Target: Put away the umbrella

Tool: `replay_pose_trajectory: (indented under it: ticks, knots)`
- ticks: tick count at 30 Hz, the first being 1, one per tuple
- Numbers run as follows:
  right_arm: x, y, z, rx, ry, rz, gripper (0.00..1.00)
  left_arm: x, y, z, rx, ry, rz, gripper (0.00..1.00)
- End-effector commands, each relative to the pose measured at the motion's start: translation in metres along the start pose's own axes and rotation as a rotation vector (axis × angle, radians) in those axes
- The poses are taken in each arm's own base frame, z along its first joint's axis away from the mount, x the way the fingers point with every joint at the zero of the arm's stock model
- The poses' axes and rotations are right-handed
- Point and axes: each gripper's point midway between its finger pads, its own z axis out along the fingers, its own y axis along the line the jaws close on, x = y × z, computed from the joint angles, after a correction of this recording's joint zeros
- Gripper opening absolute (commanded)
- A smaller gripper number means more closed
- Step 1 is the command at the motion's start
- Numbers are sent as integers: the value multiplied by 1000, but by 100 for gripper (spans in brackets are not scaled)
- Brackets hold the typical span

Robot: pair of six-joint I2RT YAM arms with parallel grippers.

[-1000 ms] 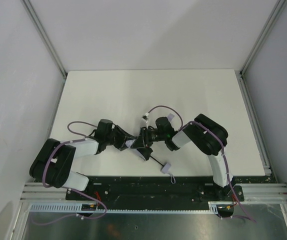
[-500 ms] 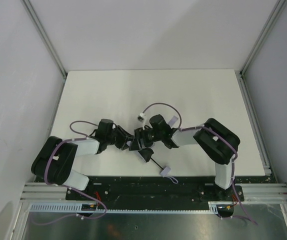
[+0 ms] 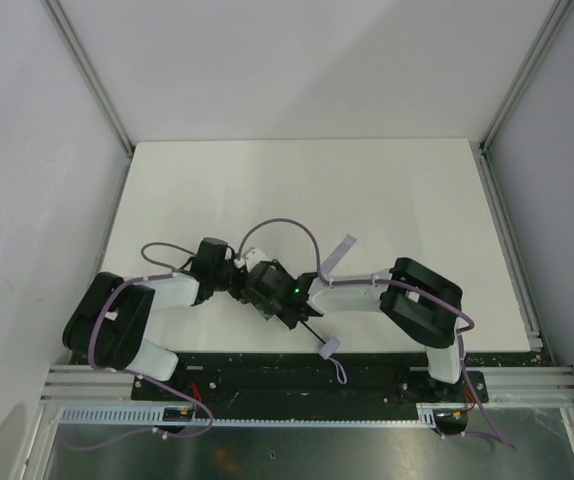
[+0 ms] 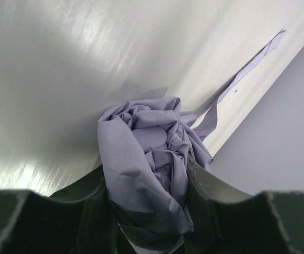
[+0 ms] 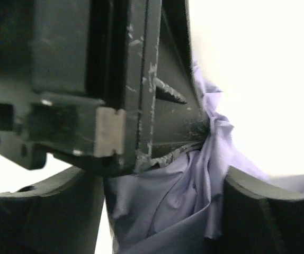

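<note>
The umbrella lies on the white table, near the front edge and about in the middle, between the two arms. Both arms reach in and meet over its cloth end. From the top you can only see its thin black stick, which points to the front right. At the end of the stick sits the small pale handle, and its loop hangs over the table's front edge. A thin cloth strap sticks out toward the back right. The left gripper holds the soft purple-grey cloth. The cloth is scrunched into a ball, and the two dark fingers press on it from both sides. The right gripper is at the same bunch of cloth, very close to the left gripper, whose black body fills the top of the right wrist view. The right fingers stand wide apart, one on each side of the cloth. The cloth fills the gap between them. I cannot tell if they squeeze it or just sit beside it.
</note>
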Motion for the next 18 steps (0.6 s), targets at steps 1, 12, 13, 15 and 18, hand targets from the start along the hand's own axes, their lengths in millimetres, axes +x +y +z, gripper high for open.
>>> replay_pose_trajectory:
  ticks: [1, 12, 13, 15, 18]
  knots:
    - [15, -32, 2, 312, 35, -196, 60, 17, 93, -8, -357, -9, -77, 0]
    - [90, -4, 24, -6, 195, -67, 0, 2, 50, -22, -215, -110, 27, 65]
    - [95, -1, 25, -67, 203, -28, 0, -1, 46, -25, -199, -127, 46, 82]
    - [98, 6, 27, -196, 199, 65, 0, -5, 40, -31, -172, -158, 72, 95]
    - [99, 7, 29, -324, 189, 192, 0, -12, 38, -39, -144, -202, 94, 99]
